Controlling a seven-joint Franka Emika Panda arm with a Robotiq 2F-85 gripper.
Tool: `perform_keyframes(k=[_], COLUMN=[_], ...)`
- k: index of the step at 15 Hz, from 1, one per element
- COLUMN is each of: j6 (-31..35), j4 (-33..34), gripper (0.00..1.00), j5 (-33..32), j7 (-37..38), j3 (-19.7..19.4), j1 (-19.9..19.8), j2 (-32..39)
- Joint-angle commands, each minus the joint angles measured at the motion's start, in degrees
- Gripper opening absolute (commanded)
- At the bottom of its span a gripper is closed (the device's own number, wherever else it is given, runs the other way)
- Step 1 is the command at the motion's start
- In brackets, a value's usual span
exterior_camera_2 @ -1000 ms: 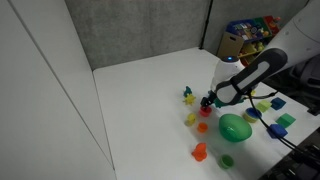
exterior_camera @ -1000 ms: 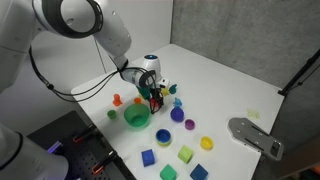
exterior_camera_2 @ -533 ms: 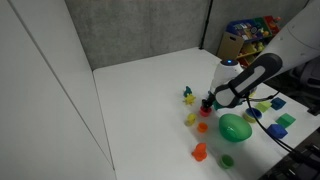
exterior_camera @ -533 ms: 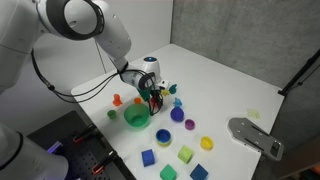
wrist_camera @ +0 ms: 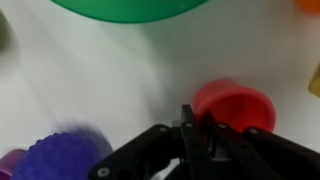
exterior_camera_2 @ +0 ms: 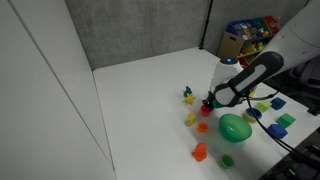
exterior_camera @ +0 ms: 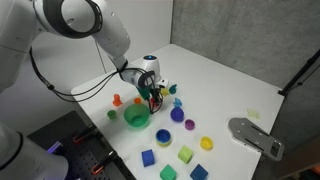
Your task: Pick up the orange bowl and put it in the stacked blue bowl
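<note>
The claw (exterior_camera: 155,98) is low over the tabletop (exterior_camera: 235,75), amid small toys. In the wrist view its fingers (wrist_camera: 186,125) are drawn together at the near rim of the red bowl (wrist_camera: 235,103), seemingly pinching it, though the blur leaves doubt. The bowl sits on the tabletop beside the green bowl (wrist_camera: 130,8).

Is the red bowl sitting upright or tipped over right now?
Upright: the wrist view shows the red bowl with its round opening facing the camera, the end effector at its rim.
</note>
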Motion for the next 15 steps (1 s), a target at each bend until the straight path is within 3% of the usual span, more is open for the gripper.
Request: perform_keyframes(k=[1, 5, 11, 15], j6=[-3.72, -5.06, -6.29, -4.97], j4=[-4.31, -9.4, -17.62, -22.57], gripper=[0.04, 0.05, 0.05, 0.05], j5=[-0.32, -2.36, -3.96, -4.56], j7=[-1.36, -1.58, -5.6, -10.6], j3=[-1.84, -5.79, -9.43, -8.94], j1=[0.12, -0.7, -7.46, -13.12], j2=[-5.93, -12.08, -21.75, -25.88])
